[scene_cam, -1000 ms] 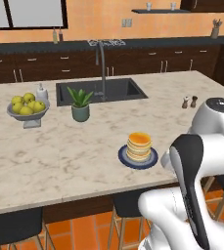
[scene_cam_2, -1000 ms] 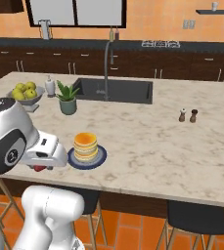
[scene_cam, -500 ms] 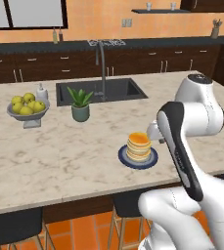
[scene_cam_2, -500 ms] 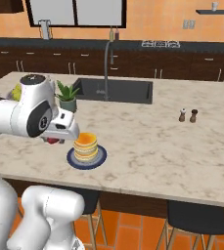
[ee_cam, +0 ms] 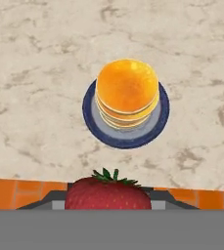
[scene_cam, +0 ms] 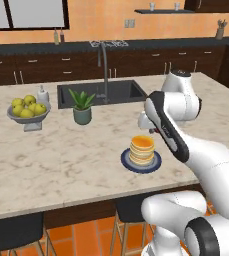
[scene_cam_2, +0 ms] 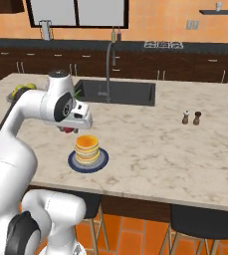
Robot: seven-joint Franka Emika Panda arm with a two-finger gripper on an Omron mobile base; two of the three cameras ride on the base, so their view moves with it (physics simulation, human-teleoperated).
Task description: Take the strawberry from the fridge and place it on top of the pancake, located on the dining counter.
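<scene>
My gripper [ee_cam: 107, 201] is shut on the strawberry [ee_cam: 107, 190], a bright red fruit with green leaves, at the bottom of the hand view. Ahead of it, the pancake [ee_cam: 127, 89] is a golden stack on a dark blue plate [ee_cam: 91, 123] on the beige marbled dining counter [ee_cam: 35, 73]. In the right base view the gripper [scene_cam_2: 68, 129] hangs just left of and slightly above the pancake [scene_cam_2: 87, 148], with the strawberry [scene_cam_2: 65, 130] showing red beneath the hand. The left base view shows the pancake [scene_cam: 142, 149] near the counter's front edge. The fridge is out of view.
A bowl of yellow fruit [scene_cam: 28, 109], a white bottle [scene_cam: 43, 95] and a potted plant [scene_cam: 82, 107] stand left of the black sink [scene_cam: 103, 92] with its tap [scene_cam: 104, 65]. Salt and pepper shakers [scene_cam_2: 191, 117] stand far right. Dark stools [scene_cam_2: 200, 224] sit under the front edge.
The arm has risen from low over the counter to higher above it. The hand with the strawberry now hangs close beside the pancake stack.
</scene>
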